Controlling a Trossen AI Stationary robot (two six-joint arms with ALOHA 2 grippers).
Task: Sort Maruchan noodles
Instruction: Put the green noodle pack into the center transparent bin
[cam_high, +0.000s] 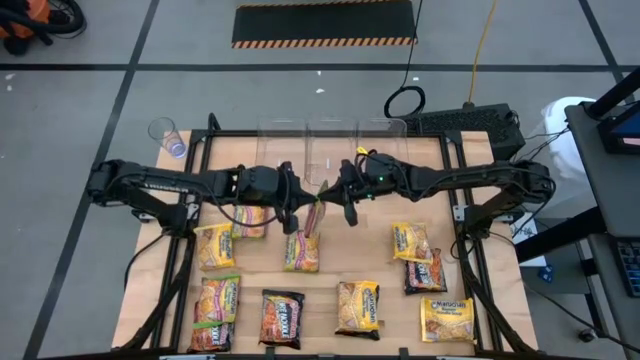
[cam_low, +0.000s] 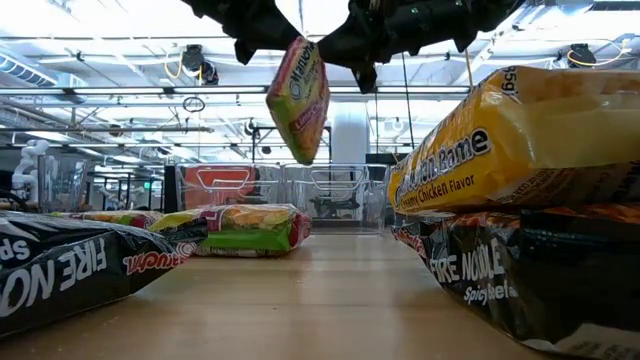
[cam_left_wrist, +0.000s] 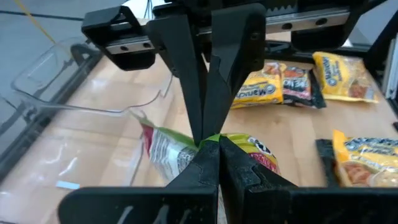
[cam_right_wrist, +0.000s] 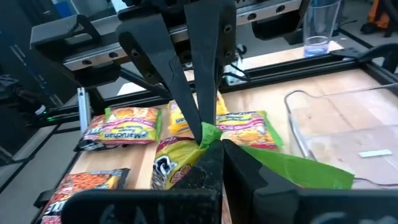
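Both arms meet over the middle of the surface (cam_high: 330, 285), just in front of the row of clear bins (cam_high: 330, 140) at the far edge. A green-edged packet (cam_low: 299, 97) hangs in the air between them, long axis near upright with a slight tilt. The left gripper (cam_left_wrist: 209, 144) and the right gripper (cam_right_wrist: 211, 138) both look pinched tight on the packet's top seam, fingertip to fingertip, one from each side; neither arm is nearer than the other. Looks like a handover or a shared hold; which gripper is to let go I cannot judge. From the held packet the bins lie straight ahead toward the far edge, close by, so the coming move likely turns on carrying it forward over a bin wall. From above the bins appear to hold nothing; the wrist views show only a small pale scrap or label on one bin floor. The other noodle packets (cam_high: 358, 305) lie flat on the surface: yellow-orange, green-edged and dark ones, loosely spread, a few overlapping at the left and right. A clear cup (cam_high: 168, 135) stands off the far left corner.
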